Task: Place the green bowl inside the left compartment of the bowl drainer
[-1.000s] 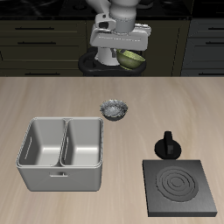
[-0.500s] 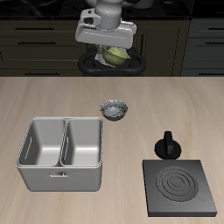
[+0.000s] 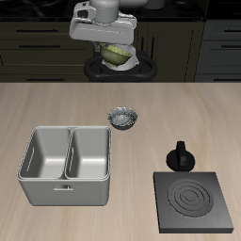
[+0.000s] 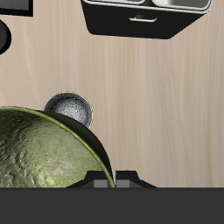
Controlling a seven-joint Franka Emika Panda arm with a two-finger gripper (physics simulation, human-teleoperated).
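the fingers [image 3: 115,55] are closed on the small olive-green bowl with a mottled wavy rim [image 3: 116,54], which is held tilted and high above the back of the worktop [image 3: 188,108], well behind the large light-grey two-well bowl drainer [image 3: 68,192]. the height is judged to be kept so the bowl can be carried over the drainer's wall and lowered into the left compartment [image 3: 89,152], the well farther from the small grey-silver bowl [image 3: 122,118]. that silver bowl is set just behind the drainer's corner, below the likely path, and could be clipped by a low descent. the flat black stove plate [image 3: 195,201] and the black knobbed piece [image 3: 179,155] lie well apart from the drainer, out of the way.
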